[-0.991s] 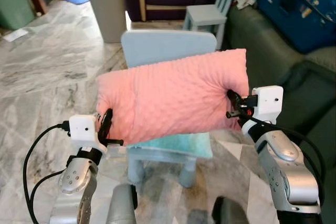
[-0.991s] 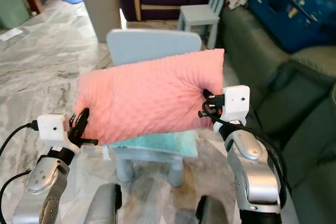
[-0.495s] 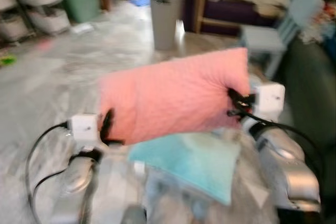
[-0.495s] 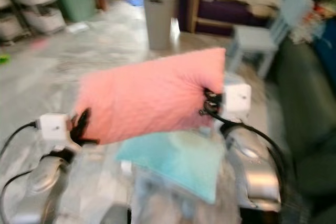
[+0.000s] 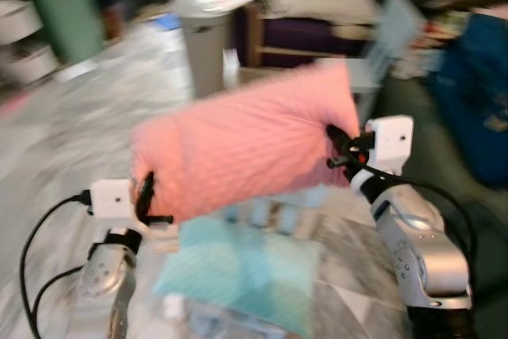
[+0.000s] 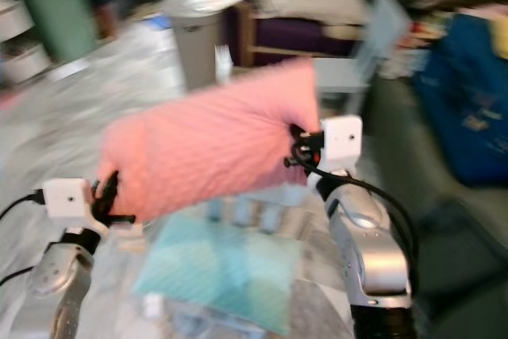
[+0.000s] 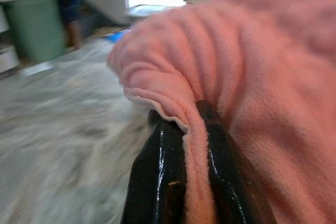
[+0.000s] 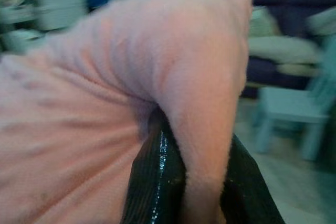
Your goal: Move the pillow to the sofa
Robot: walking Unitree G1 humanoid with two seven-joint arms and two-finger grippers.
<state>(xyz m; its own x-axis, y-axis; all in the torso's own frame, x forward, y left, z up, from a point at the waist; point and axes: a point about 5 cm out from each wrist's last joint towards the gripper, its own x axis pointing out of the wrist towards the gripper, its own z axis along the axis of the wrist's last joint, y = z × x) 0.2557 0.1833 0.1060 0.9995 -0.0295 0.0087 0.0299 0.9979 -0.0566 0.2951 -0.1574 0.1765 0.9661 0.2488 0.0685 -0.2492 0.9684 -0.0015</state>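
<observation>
Here the pink pillow (image 5: 242,144) hangs pinched between left gripper (image 5: 145,196) and right gripper (image 5: 340,148), no writing legible.

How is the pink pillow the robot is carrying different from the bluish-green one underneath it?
The pink pillow hangs in the air, pinched at one end by the left gripper and at the other by the right gripper. The teal pillow lies lower down, with no gripper on it. The pink pillow looks stretched out long; the teal pillow lies flatter. Both look soft, though the pictures are blurred.
</observation>
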